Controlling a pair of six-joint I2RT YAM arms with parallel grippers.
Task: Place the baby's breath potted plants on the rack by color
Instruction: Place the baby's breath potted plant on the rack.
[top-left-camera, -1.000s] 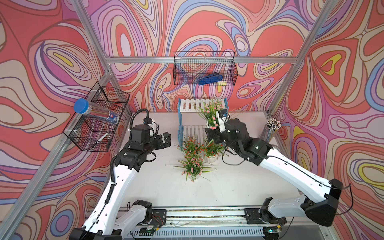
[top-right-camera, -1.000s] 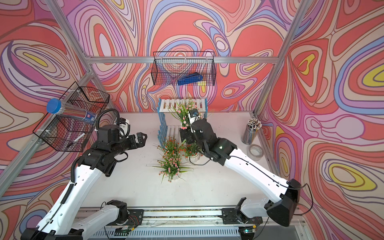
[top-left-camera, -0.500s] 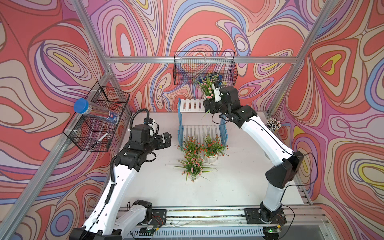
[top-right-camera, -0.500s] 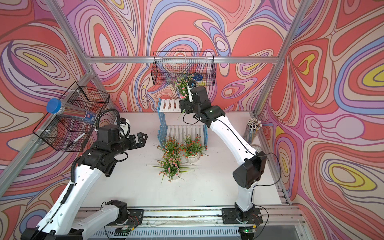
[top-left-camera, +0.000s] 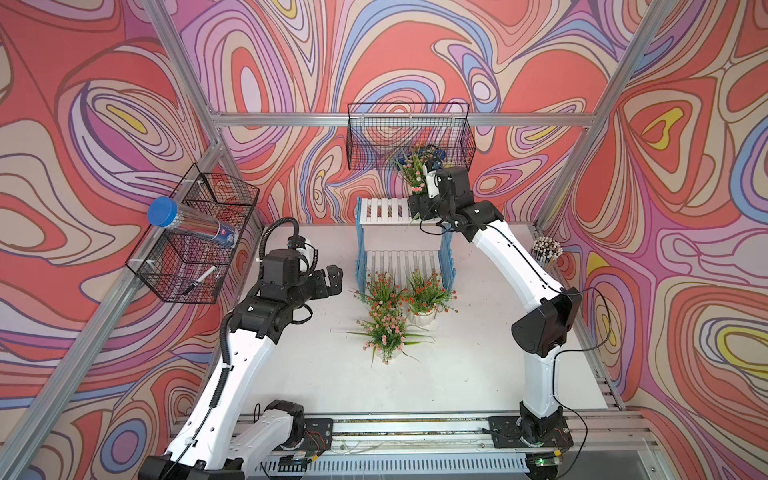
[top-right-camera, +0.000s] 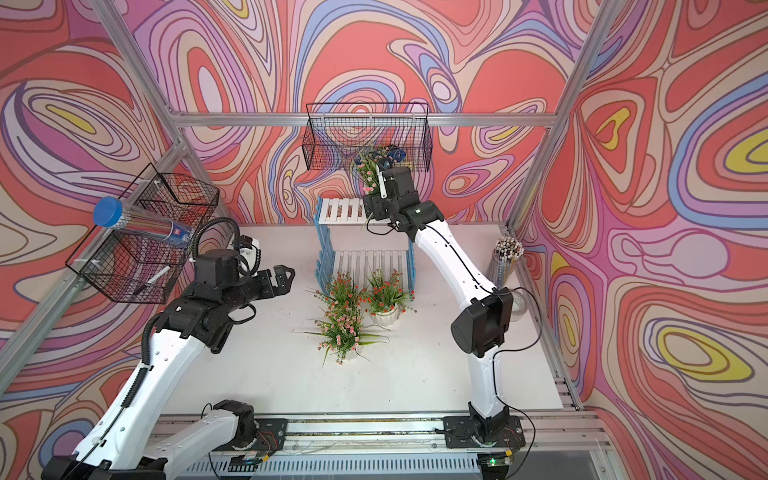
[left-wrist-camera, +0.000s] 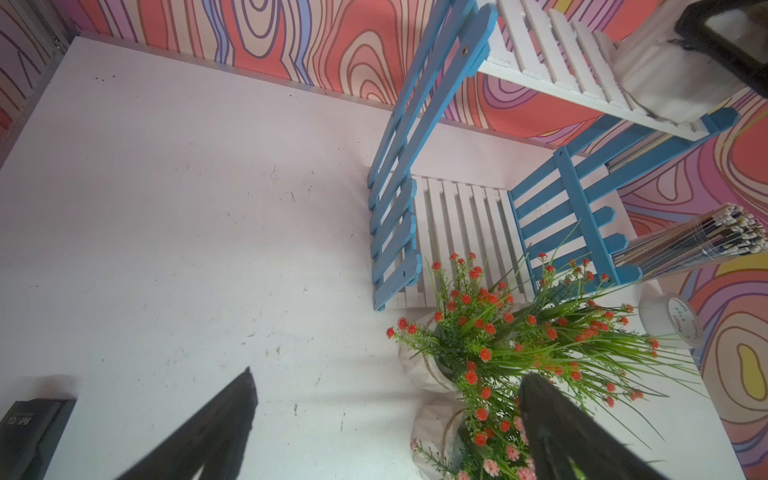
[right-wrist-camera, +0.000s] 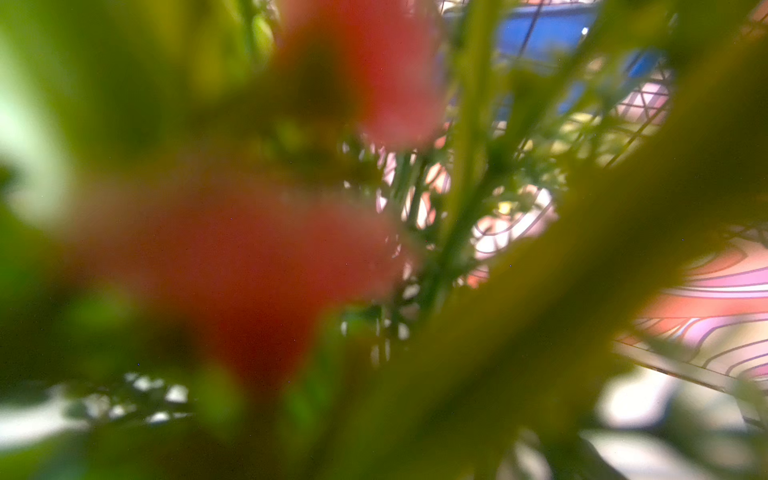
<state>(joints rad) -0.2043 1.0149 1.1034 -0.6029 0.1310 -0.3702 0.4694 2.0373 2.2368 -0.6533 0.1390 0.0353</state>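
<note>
The rack (top-left-camera: 384, 210) stands at the back of the table, white slatted shelves between light blue side panels (left-wrist-camera: 399, 232). My right gripper (top-left-camera: 419, 204) is shut on a pink baby's breath potted plant (top-left-camera: 413, 172) at the right end of the top shelf; its white pot (left-wrist-camera: 665, 79) is at the shelf's slats. Blurred leaves and blossoms fill the right wrist view. Two red-orange plants (top-left-camera: 382, 291) (top-left-camera: 428, 291) stand in front of the lower shelf (top-left-camera: 401, 264), and another pink plant (top-left-camera: 386, 328) is nearer. My left gripper (top-left-camera: 332, 280) hangs open left of them, holding nothing.
A black wire basket (top-left-camera: 409, 137) hangs on the back wall just above the held plant. Another wire basket (top-left-camera: 195, 232) with a blue-capped tube (top-left-camera: 187, 220) is on the left wall. A cup of brushes (top-left-camera: 546, 253) and a tape roll (left-wrist-camera: 673, 320) sit at the table's right edge.
My right arm moved the held pink plant level, back to the rack's top shelf. The left arm has stayed still.
</note>
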